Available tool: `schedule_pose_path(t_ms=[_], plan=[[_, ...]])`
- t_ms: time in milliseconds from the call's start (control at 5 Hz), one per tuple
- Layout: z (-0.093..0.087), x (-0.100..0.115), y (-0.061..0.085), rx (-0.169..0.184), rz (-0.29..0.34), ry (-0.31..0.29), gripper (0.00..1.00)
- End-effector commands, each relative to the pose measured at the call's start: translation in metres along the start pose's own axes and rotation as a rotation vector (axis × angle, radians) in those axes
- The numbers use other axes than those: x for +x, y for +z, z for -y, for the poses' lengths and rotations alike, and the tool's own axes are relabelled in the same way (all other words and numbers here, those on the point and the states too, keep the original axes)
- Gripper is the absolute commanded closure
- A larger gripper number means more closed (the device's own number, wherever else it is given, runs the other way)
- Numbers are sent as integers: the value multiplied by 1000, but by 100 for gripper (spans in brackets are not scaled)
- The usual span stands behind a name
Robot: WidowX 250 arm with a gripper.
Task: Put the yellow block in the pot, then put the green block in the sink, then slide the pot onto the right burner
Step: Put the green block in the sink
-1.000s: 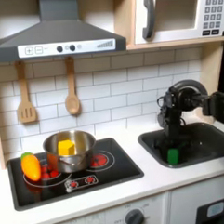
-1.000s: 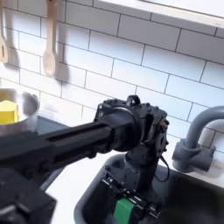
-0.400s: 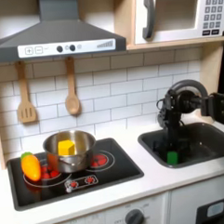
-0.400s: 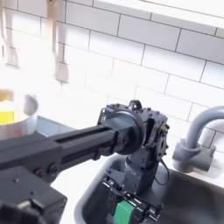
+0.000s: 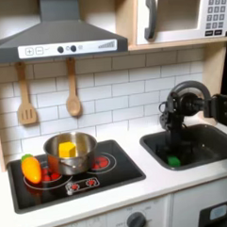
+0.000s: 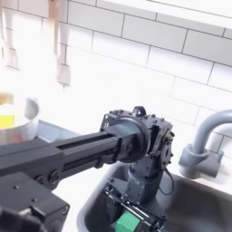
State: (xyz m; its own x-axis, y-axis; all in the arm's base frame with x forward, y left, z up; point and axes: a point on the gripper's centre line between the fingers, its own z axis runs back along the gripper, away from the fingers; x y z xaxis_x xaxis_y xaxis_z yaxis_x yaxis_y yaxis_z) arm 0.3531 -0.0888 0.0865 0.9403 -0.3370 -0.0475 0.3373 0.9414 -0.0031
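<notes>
While its black arm bends sharply down from the first exterior view's right, the gripper (image 5: pixel 171 150) hangs over the dark grey sink (image 5: pixel 213 141), its fingers spread just above the green block (image 5: pixel 174 161). That small cube lies loose on the basin floor directly beneath the jaws, seen close in the second exterior view (image 6: pixel 127 222). Since a second ago the gripper has lowered slightly and let go of the block. Well away from the tool, toward the first exterior view's left, the shiny round steel pot (image 5: pixel 70 152) sits on the black stovetop (image 5: pixel 113 167) with the yellow block (image 5: pixel 66 148) inside.
</notes>
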Motion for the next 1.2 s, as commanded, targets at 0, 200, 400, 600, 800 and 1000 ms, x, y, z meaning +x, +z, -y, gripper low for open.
schedule_pose_path(t_ms=[0, 200, 400, 600, 800, 1000], plan=[[1, -3, 18, -3, 38, -11, 4], [0, -4, 42, 1, 88, -14, 0], [-2, -7, 56, 3, 112, -12, 0], [-1, -9, 72, 1, 151, -16, 0], [-7, -12, 87, -11, 178, -1, 0], [-26, -15, 105, -13, 215, 46, 0]])
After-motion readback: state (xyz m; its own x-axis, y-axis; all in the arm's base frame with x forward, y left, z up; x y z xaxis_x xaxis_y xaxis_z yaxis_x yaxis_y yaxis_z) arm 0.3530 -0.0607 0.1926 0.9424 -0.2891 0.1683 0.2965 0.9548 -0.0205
